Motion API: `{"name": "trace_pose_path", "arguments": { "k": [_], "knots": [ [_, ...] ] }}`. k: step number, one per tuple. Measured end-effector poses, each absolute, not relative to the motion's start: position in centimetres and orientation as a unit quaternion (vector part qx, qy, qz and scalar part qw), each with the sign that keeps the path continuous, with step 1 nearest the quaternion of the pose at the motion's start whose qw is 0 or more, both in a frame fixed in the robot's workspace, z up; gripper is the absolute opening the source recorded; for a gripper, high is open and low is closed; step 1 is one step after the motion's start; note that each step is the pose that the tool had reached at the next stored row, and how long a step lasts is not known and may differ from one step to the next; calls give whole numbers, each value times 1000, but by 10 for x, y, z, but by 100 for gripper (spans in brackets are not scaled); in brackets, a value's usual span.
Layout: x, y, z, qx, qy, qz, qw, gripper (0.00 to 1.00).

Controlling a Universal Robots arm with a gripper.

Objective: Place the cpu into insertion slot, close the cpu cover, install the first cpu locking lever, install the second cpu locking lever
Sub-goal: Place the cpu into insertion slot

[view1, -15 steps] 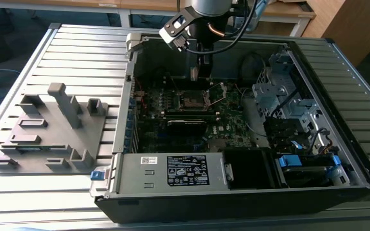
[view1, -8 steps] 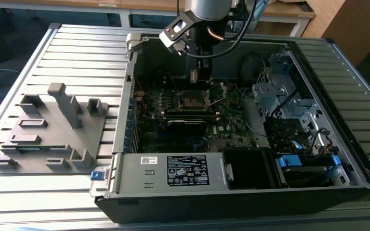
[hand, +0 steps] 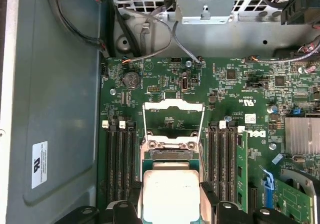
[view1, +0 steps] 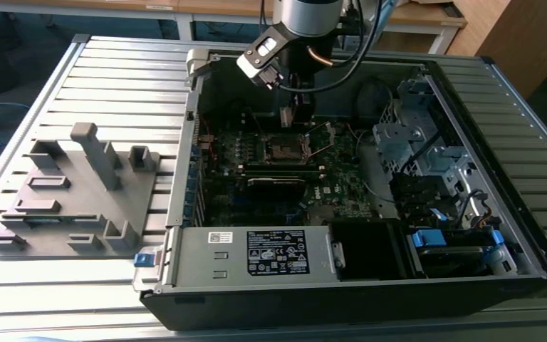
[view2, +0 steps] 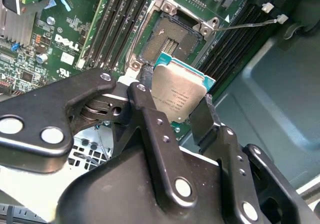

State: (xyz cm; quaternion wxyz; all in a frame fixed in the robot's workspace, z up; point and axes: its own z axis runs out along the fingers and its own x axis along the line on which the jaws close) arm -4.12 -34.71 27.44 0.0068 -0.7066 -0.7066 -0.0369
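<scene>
Silver-topped, the cpu [view2: 180, 96] is gripped between the two black fingers of the gripper [view2: 174, 103], close over one edge of the slot [view2: 170, 41]; whether it touches cannot be told. In the exterior view the arm [view1: 302, 21] reaches steeply down into the open case [view1: 254, 306], which holds the green board [view1: 254, 203]. The second wrist view shows the slot's dark centre bare. The first wrist view shows the cover [hand: 172, 104] swung open just beyond the chip.
</scene>
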Motion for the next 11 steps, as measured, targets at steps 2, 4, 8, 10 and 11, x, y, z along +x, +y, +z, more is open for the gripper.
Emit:
{"name": "trace_pose_path", "arguments": {
  "k": [2, 4, 8, 10, 11],
  "knots": [
    [-41, -347, 274, -707, -707, -37, 7, 54],
    [-41, -347, 274, -707, -707, -37, 6, 54],
    [-41, -347, 274, -707, -707, -37, 6, 54],
    [-41, -347, 274, -707, -707, -37, 6, 54],
    [-41, -347, 273, -707, -707, -37, 6, 54]
  ]
}}
